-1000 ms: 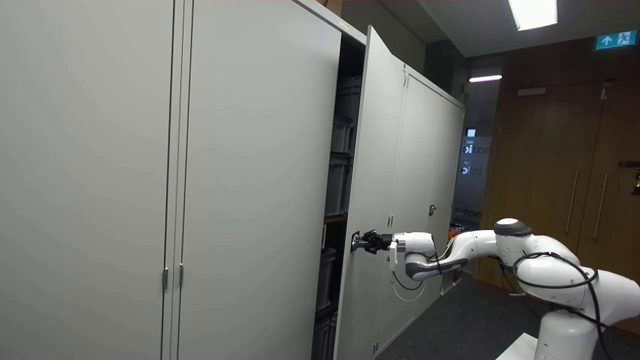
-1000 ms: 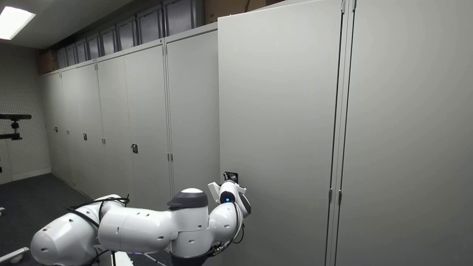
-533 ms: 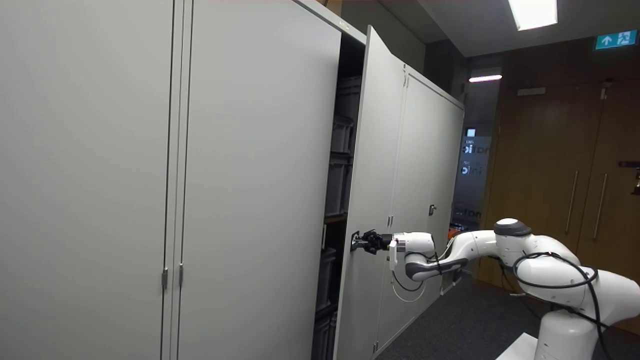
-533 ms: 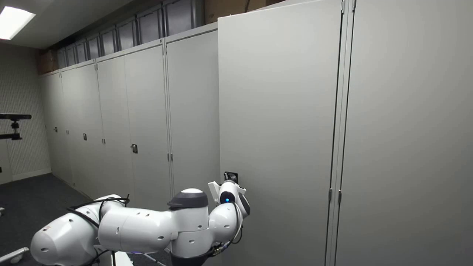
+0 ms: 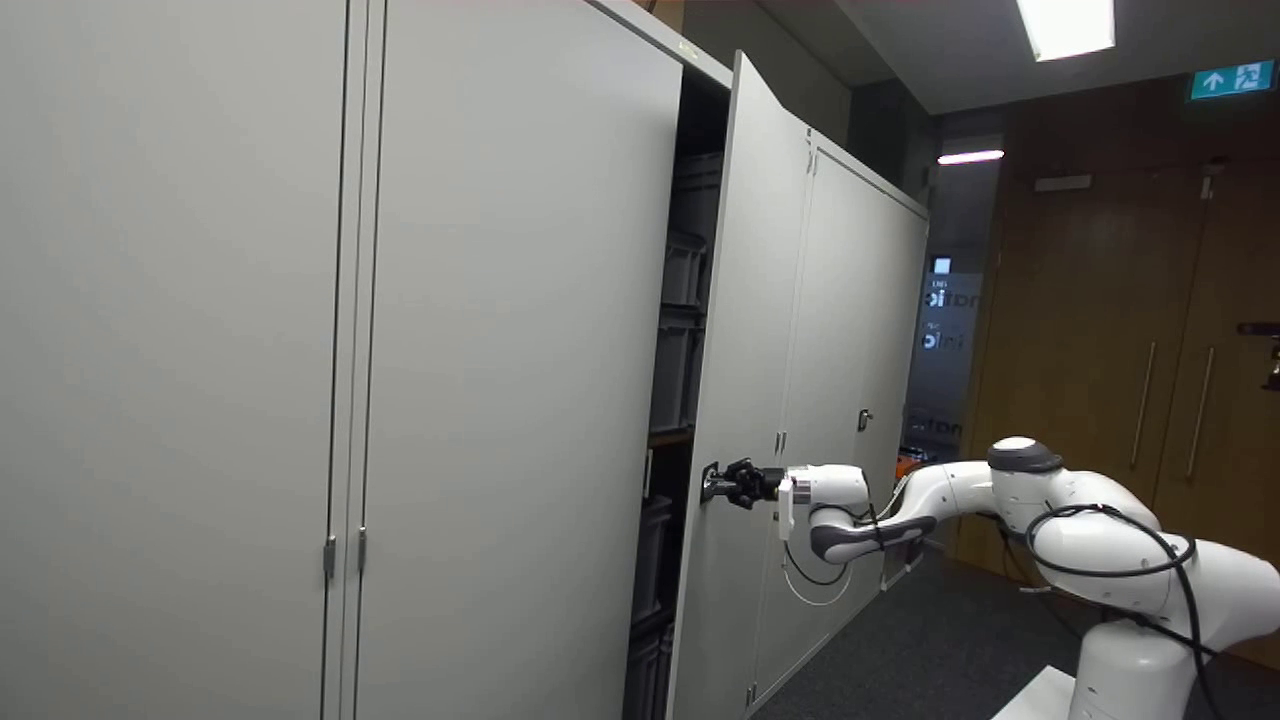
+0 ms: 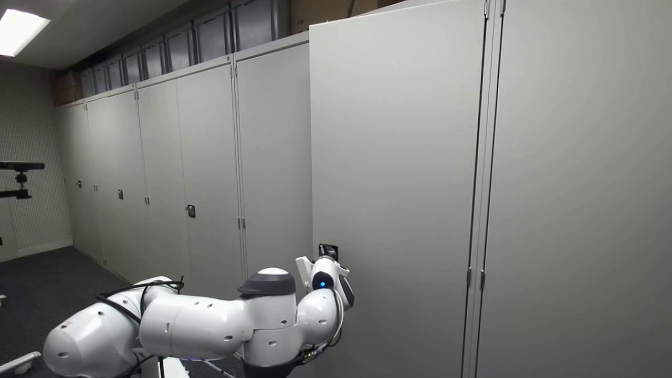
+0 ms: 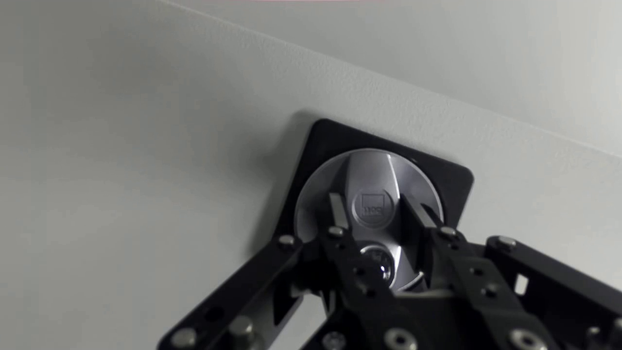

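A grey turn handle (image 7: 373, 170) with a raised middle bar sits on a black square plate (image 7: 449, 182), mounted near the edge of a light grey cabinet door (image 5: 750, 300). In the wrist view my gripper (image 7: 370, 204) has one finger on each side of that bar, closed in on it. The lower part of the handle, with a round lock, is partly covered by the fingers (image 7: 339, 211). This door stands ajar in an exterior view, its free edge swung out from the cabinet. My gripper is mostly hidden behind the wrist (image 6: 323, 273) in an exterior view.
Through the dark gap beside the door, grey bins (image 5: 680, 370) show on shelves. Closed cabinet doors (image 5: 520, 350) flank it. Cables (image 6: 338, 320) hang from the wrist. More bins (image 6: 210, 42) stand on top of the cabinets.
The wrist has shifted very slightly to the left in an exterior view. Door, handle and the rest of the arm look the same.
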